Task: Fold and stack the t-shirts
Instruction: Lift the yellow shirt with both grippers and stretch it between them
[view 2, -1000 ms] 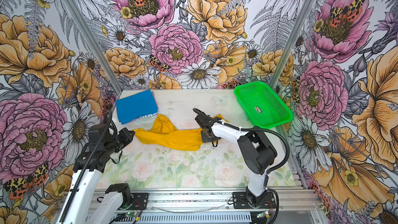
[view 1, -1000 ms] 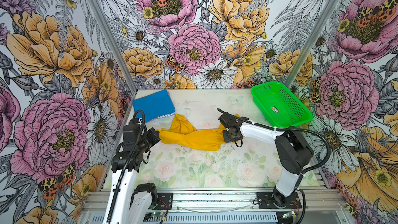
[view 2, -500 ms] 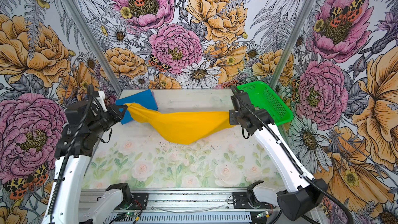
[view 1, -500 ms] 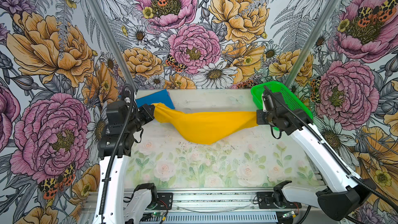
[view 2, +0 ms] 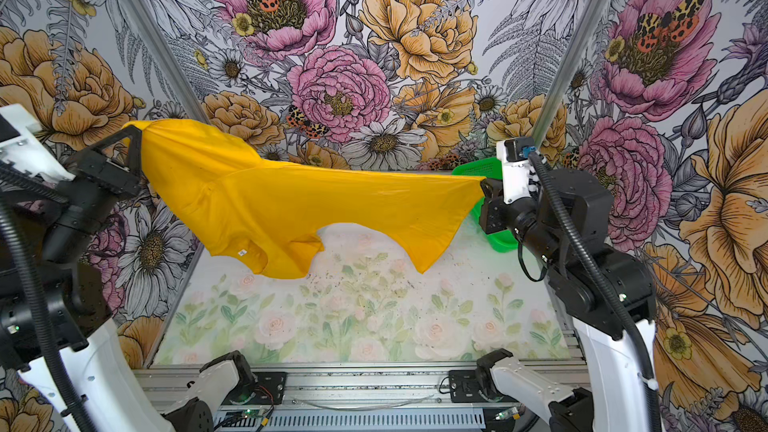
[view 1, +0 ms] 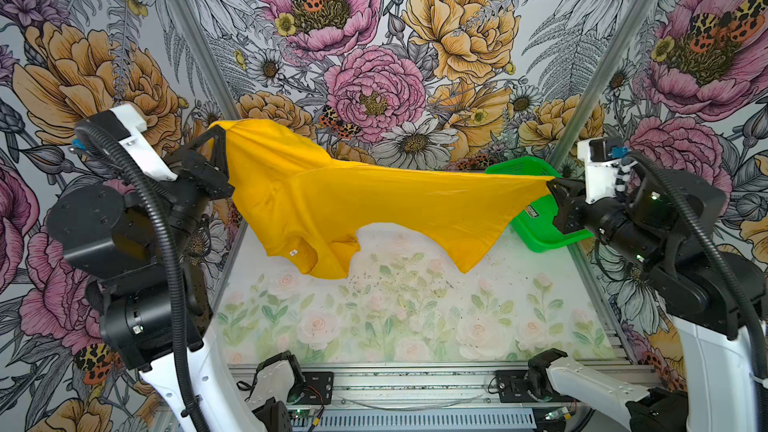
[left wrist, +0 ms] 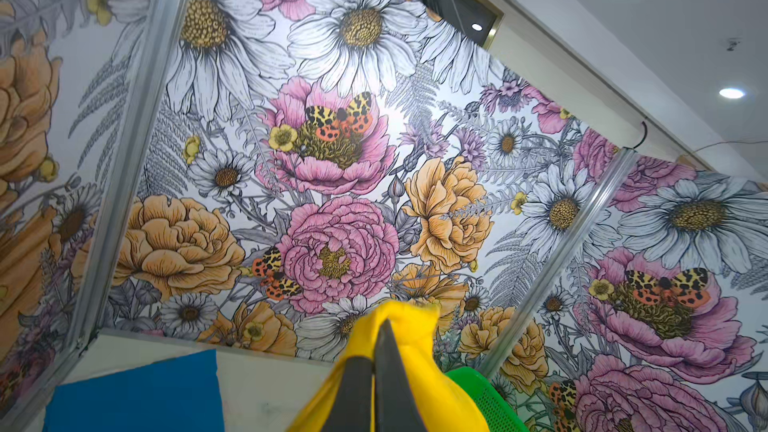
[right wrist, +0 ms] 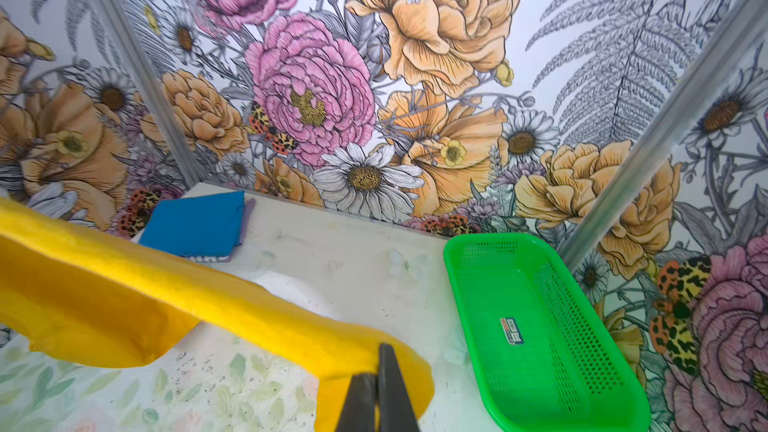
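Since the earlier frames both arms have risen and drawn apart. They have lifted the yellow t-shirt (view 1: 374, 201) off the tabletop (view 1: 415, 317), where it lay bunched a second ago, and pulled it into a broad sheet in the air. The left claw (view 1: 222, 131) is clamped tight on one end of the shirt, with cloth bunching over its tips. The right claw (view 1: 550, 185) is likewise closed on the opposite end, pinching a narrow corner. Between the two claws the top edge of the shirt runs nearly taut, higher at the left claw and sloping down toward the right one. The rest hangs below that line in two lobes above the tabletop. The deeper lobe is nearer the left claw and carries a small white label (view 1: 293, 251). The blue t-shirt (right wrist: 195, 224) lies folded flat on the tabletop, below and beyond the left claw in the far corner. In both top views the hanging yellow cloth hides it. A green basket (right wrist: 540, 326) sits on the tabletop just below and beyond the right claw, and the gripped corner of the shirt crosses in front of its rim.
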Robot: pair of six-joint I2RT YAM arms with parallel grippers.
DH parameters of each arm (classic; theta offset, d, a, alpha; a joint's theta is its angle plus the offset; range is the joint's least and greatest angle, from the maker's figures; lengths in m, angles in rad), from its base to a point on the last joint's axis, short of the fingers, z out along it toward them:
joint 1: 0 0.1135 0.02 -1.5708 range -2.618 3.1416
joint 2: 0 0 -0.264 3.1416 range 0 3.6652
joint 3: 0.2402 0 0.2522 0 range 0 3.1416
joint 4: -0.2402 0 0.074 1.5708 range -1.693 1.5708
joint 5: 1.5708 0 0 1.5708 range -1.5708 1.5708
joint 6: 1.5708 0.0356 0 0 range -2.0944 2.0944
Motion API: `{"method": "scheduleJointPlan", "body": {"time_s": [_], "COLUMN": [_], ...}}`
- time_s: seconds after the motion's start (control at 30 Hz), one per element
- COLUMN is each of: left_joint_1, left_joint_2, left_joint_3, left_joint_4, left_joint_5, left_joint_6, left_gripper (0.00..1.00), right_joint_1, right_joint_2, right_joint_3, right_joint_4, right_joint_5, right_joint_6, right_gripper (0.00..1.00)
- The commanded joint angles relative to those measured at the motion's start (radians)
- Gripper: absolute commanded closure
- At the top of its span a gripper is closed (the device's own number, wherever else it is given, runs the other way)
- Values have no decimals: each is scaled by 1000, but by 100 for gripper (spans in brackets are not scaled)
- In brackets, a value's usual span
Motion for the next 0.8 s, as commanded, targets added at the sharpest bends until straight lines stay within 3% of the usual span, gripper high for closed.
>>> {"method": "scheduleJointPlan", "body": {"time_s": [0.0, 0.17, 0.3, 0.47, 0.6, 0.77], "left_joint_1": [12, 11, -10, -21, -12, -10], "left_joint_2": [4, 69, 126, 125, 104, 29], "left_joint_3": [65, 69, 18, 30, 57, 51], "left_joint_4": [16, 21, 21, 20, 45, 61], "left_joint_5": [44, 125, 153, 133, 174, 145], "left_joint_6": [-25, -32, 0, 27, 22, 37], "left_gripper": [100, 100, 100, 100, 100, 100], "right_joint_1": [-2, -2, -2, -2, -1, 0], "right_joint_2": [-24, 30, 102, 125, 81, 9], "right_joint_3": [68, 70, 61, 93, 102, 102], "right_joint_4": [-6, -6, -3, 11, 27, 26], "right_joint_5": [-66, 64, 101, 3, -89, -155], "right_joint_6": [11, 43, 36, -4, -37, -28], "right_gripper": [100, 100, 100, 100, 100, 100]}}
